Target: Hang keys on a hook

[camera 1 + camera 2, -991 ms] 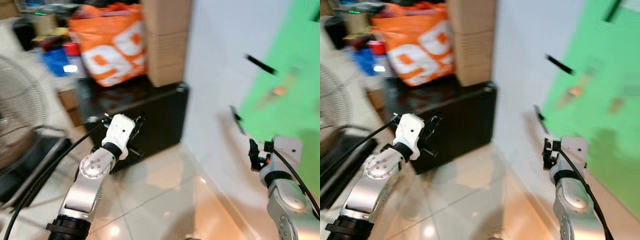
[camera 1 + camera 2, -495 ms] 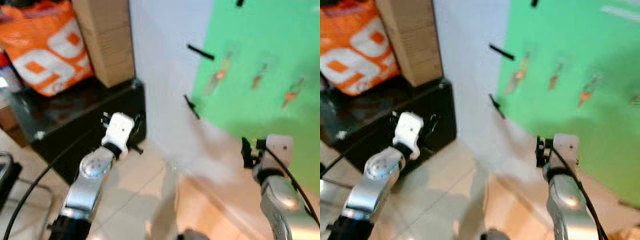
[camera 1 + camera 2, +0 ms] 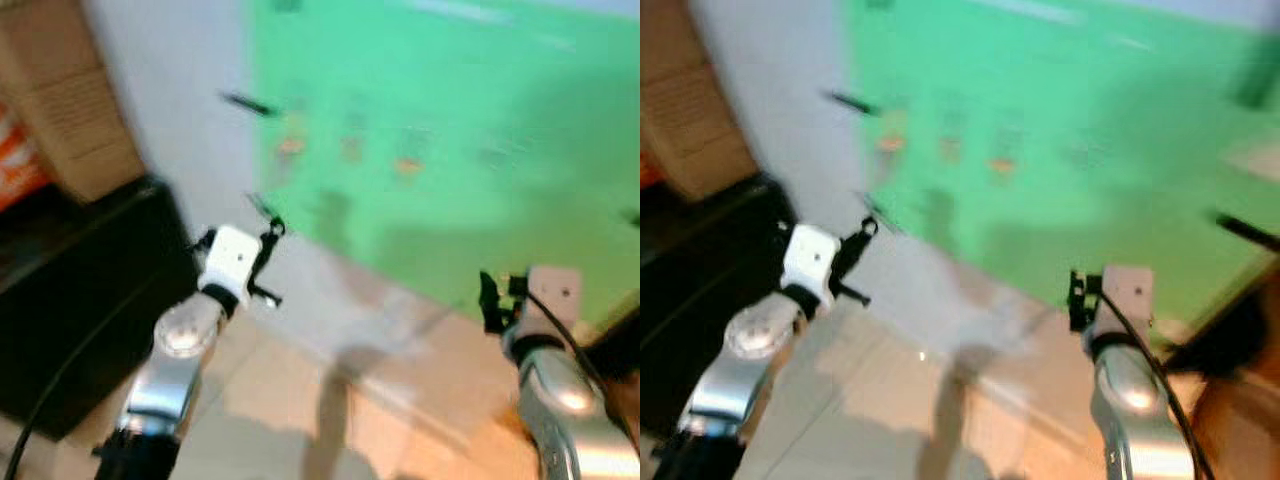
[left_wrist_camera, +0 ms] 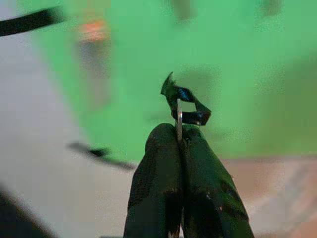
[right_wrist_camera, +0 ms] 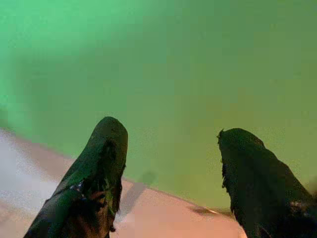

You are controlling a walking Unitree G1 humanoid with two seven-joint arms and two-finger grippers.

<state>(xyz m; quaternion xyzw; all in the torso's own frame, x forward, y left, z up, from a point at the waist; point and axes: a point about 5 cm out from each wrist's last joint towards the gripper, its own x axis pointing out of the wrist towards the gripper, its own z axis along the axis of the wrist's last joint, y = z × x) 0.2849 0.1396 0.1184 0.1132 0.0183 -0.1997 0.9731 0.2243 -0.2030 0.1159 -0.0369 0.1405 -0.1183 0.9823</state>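
Observation:
My left gripper [image 4: 179,135] is shut on a thin metal key, and its small dark ring sticks up past the fingertips. In the left eye view it [image 3: 265,262] is raised in front of a green wall panel [image 3: 470,130]. Blurred orange keys hang in a row on the panel, with a strip of black tape at the panel's edge to their left. My right gripper [image 5: 171,133] is open and holds nothing; it [image 3: 492,300] points at the lower part of the green panel.
A black cabinet [image 3: 70,300] stands at the left with a cardboard box [image 3: 70,110] on it. Tiled floor [image 3: 280,420] runs to the wall's base. A dark object [image 3: 1230,340] lies at the right edge.
The camera has swung to the right: the orange bag has almost left the picture, the fan is out of it and the green panel now faces me. Both arms have moved with the camera.

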